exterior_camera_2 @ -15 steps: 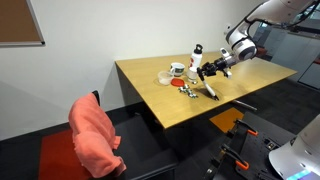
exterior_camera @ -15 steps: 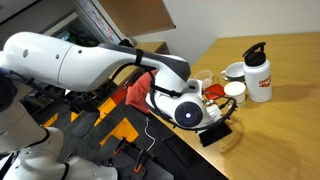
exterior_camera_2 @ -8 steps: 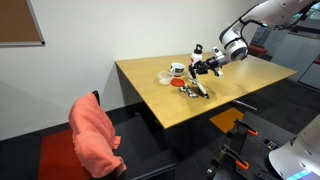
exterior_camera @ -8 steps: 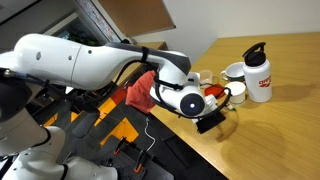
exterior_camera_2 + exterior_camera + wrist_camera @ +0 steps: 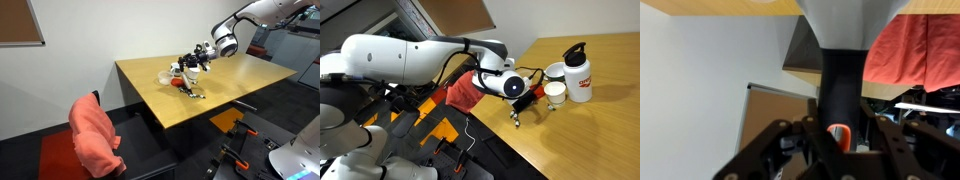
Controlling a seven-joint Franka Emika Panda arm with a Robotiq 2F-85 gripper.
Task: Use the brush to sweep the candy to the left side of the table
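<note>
Wooden table [image 5: 240,90]: light brown and smooth, it is filling the right side of one exterior view and the middle of the other. It is also showing as a thin strip along the top of the wrist view, which is standing upside down.
Arm [image 5: 400,60]: white and thick, your arm is reaching in over the table's edge toward the group of things standing there.
Red cloth [image 5: 92,135]: it is hanging over a chair, apart from the table.
Bottle [image 5: 578,72]: white with a black cap, it is standing upright just beside the white mugs [image 5: 556,92].
Gripper [image 5: 840,140]: your jaws are squeezing in narrow, holding the brush by its dark handle.
Brush [image 5: 840,80]: it is sticking straight out from between your fingers, its dark neck widening into a fan-shaped head. In an exterior view it is hanging over the table [image 5: 188,70] near the mugs. You cannot tell whether the bristles are touching the wood.
Red dish [image 5: 178,84]: round and flat, it is lying on the table below your gripper.
Candy [image 5: 193,93]: tiny pale and dark pieces are lying in a cluster on the table, just beside the red dish, on the side toward the front edge.
</note>
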